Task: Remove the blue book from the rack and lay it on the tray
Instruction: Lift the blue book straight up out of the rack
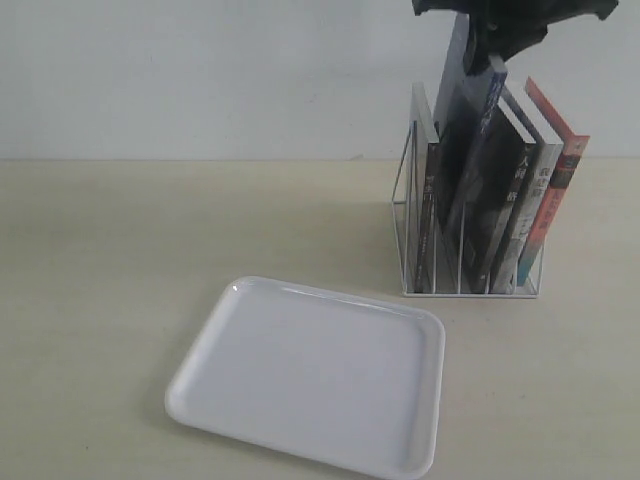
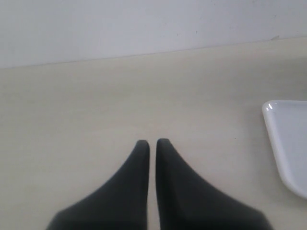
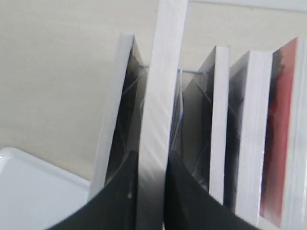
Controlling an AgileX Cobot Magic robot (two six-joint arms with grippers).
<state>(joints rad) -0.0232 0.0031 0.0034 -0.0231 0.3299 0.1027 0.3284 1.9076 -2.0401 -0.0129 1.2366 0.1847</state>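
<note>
- Blue book [image 1: 452,120] is being gripped at its upper edge by the right gripper [image 1: 490,42], which is reaching down from the top of the exterior view.
- In the right wrist view, the pale page edge of the blue book [image 3: 160,86] is being clamped between the two dark fingers [image 3: 120,191] of the right gripper [image 3: 151,160], which is narrowed onto the thin book.
- The book is being held tilted. Its top is reaching well above the neighbouring books, and its lower part is being hidden among the dividers of the rack [image 1: 470,292].
- The rack is being carried by the worktop [image 1: 130,230] at the right of the exterior view. It is also being filled by a dark-spined book [image 1: 428,210] on one side of the blue one, and by a black book [image 1: 495,200], a pale book [image 1: 541,190] and an orange-red book [image 1: 563,185] on the other.
- The tray [image 1: 300,293] is being shown lying flat on the worktop, near the rack but apart from it.
- The left gripper [image 2: 152,143] is being held over bare worktop with its fingers closed to a thin slit, and a corner of the tray [image 2: 288,143] is being shown off to one side.
</note>
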